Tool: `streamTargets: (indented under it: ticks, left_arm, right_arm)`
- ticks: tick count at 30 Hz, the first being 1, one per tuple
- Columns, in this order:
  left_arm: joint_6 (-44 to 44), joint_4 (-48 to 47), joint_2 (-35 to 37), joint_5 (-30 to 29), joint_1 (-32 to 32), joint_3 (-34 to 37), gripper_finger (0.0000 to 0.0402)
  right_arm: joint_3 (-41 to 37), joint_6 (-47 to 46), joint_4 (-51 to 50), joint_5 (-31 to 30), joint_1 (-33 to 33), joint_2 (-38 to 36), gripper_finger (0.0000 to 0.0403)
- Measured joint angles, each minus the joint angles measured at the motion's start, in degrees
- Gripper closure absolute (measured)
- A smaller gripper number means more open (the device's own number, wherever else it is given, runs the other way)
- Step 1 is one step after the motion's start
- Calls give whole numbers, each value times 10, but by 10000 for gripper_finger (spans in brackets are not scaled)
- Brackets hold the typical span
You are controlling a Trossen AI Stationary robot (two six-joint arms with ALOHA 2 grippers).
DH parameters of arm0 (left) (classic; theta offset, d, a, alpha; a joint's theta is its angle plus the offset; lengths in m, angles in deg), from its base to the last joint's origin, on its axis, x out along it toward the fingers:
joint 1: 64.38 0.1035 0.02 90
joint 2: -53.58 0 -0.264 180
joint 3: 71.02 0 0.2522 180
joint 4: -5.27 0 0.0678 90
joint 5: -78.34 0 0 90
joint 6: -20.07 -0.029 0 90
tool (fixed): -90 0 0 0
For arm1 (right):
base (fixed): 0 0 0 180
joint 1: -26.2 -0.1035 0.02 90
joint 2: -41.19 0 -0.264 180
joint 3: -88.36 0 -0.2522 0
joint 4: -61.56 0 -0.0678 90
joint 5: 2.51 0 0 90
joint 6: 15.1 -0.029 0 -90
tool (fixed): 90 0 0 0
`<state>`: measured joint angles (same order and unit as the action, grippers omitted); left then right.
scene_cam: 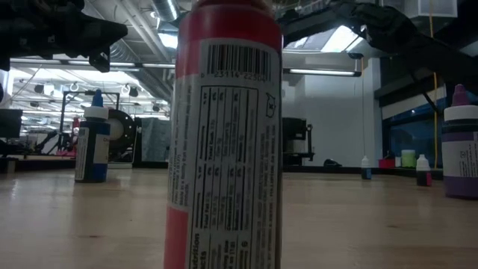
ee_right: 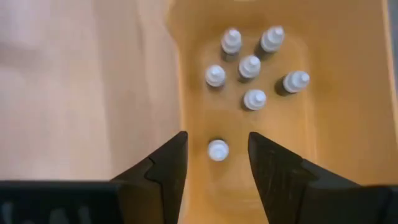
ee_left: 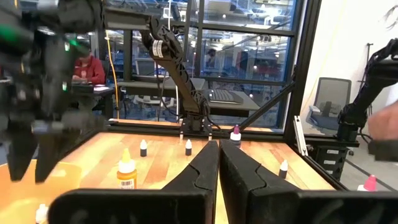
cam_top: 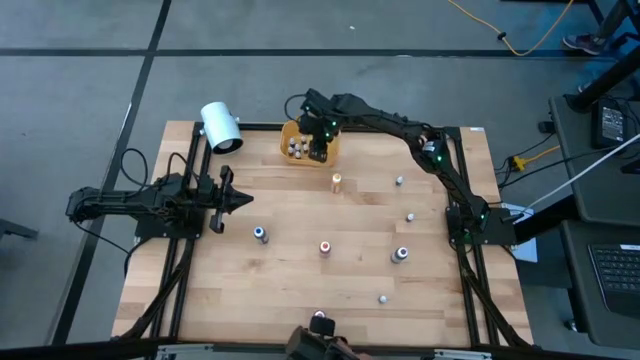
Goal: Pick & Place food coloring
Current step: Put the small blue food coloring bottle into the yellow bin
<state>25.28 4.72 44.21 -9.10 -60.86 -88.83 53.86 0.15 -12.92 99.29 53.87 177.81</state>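
The right hand (ee_right: 217,163) is hanging over the yellow-orange plastic bin (cam_top: 296,132) at the far side of the wooden desk (cam_top: 300,290). Its fingers are standing apart, and one tiny white-capped food coloring bottle (ee_right: 217,150) is standing upright on the bin floor between them, not touched by either finger. Six more white-capped bottles (ee_right: 250,66) are standing together deeper in the bin. Other small bottles (cam_top: 260,234) are standing scattered on the desk. The left hand (cam_top: 243,200) is waiting above the desk's left side, fingers pressed together, holding nothing.

Pale matt wood table (cam_top: 300,280); seemingly smooth, yellow-orange plastic bin (ee_right: 348,124)
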Motion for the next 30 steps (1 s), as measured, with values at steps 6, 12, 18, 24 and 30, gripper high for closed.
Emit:
streamTargets:
  ticks: [6,12,18,24,30]
  left_arm:
    - [0,0,0,0,0,0,389]
    - [0,0,0,0,0,0,393]
    - [0,0,0,0,0,0,390]
    - [0,0,0,0,0,0,392]
    - [0,0,0,0,0,0,392]
  right_arm:
    - [30,-16,-55,34,10,-27,233]
    - [30,-27,-137,32,21,-61,233]
    - [29,-28,-200,33,22,-109,233]
    - [-80,-40,-189,34,24,-235,233]
    - [-339,-92,-92,-5,28,-435,233]
